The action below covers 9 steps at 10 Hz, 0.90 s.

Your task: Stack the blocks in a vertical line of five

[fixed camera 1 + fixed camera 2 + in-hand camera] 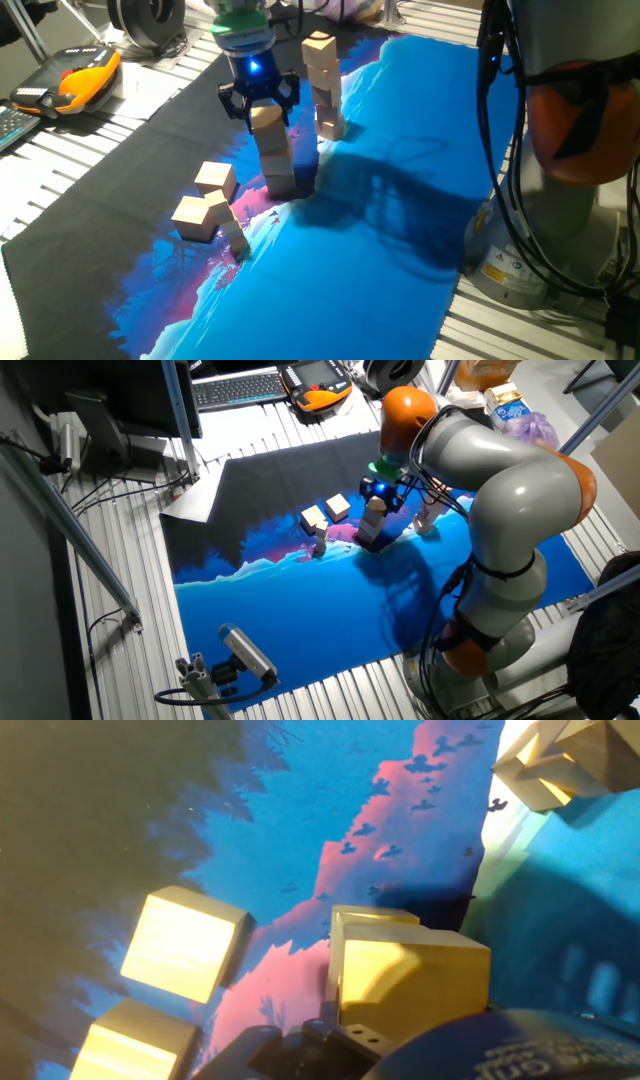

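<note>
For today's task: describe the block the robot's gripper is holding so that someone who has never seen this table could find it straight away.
Start at the blue and black mat and find the gripper with its blue light. Under it stands a short stack of wooden blocks. The held block is the top one, the only block between the fingers; the taller stack and the loose blocks stand free.

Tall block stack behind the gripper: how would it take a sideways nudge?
Likely topples: the tall stack is narrow, with blocks slightly offset. The blocks look like stiff, light wood, so they would probably scatter, not deform. The mat probably gives some grip.
</note>
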Motion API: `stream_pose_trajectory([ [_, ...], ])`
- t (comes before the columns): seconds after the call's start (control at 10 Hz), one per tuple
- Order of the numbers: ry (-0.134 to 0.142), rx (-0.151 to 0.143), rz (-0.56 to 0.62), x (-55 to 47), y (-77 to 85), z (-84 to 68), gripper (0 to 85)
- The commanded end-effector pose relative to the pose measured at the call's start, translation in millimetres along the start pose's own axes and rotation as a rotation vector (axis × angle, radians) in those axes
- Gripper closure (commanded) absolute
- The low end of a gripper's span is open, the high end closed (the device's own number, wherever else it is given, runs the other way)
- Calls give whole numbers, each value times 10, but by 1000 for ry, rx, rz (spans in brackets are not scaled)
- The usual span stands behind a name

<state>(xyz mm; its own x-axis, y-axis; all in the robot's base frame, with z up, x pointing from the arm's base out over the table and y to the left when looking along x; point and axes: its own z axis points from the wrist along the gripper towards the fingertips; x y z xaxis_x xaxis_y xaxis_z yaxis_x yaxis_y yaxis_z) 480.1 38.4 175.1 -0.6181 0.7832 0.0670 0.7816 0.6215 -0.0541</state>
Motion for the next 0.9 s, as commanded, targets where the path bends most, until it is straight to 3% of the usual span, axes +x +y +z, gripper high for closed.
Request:
stream_pose_trajectory([
  [0.0, 1, -1, 0, 4, 3, 4, 850],
  [0.4, 13, -12, 11, -1, 2, 7, 850],
  [0.8, 5, -33, 32, -26, -4, 28, 850],
])
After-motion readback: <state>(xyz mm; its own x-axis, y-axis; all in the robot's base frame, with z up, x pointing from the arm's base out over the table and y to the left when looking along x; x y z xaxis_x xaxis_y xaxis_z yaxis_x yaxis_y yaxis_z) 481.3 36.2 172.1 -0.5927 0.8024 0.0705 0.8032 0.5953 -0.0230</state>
